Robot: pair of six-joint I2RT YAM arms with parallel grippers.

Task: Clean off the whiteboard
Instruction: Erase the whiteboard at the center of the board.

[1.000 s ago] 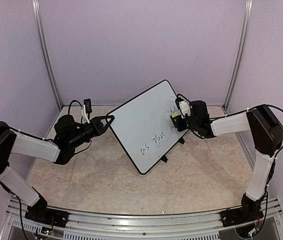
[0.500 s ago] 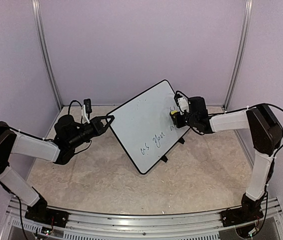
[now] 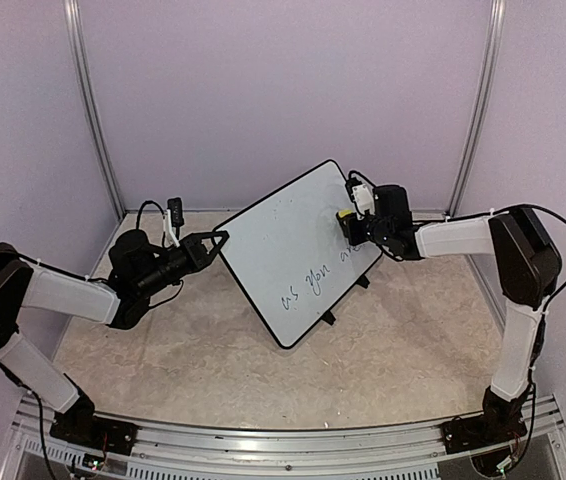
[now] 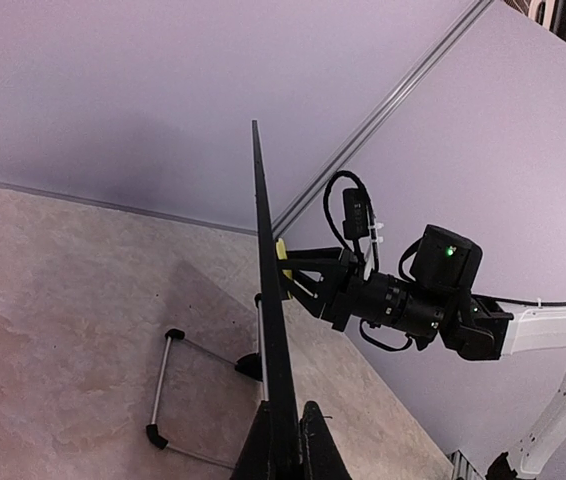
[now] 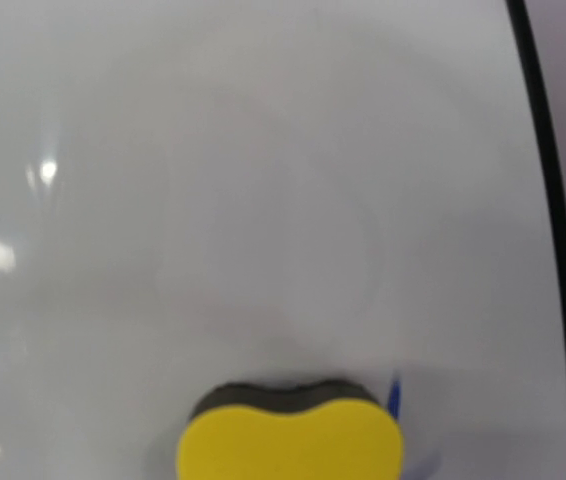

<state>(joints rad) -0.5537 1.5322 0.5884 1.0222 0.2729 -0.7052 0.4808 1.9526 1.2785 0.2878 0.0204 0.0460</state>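
The whiteboard (image 3: 293,250) stands tilted on its silver wire stand (image 4: 168,390) in the middle of the table, with dark handwritten marks (image 3: 308,285) on its lower half. My left gripper (image 3: 218,240) is shut on the board's left edge; in the left wrist view (image 4: 285,440) the fingers pinch the thin edge (image 4: 268,300). My right gripper (image 3: 347,222) is shut on a yellow sponge (image 3: 345,215) and presses its dark face against the board's upper right. In the right wrist view the sponge (image 5: 290,440) lies flat on the white surface (image 5: 263,200), a blue mark (image 5: 395,395) beside it.
Lilac walls with metal corner rails (image 3: 93,110) enclose the beige table (image 3: 393,350). The board's stand feet (image 3: 328,318) rest on the table in front of the board. A metal rail (image 3: 283,455) runs along the near edge.
My right gripper has slid the sponge up the board's right side, from near the right edge marks toward the top right corner. The left arm and board have not moved.
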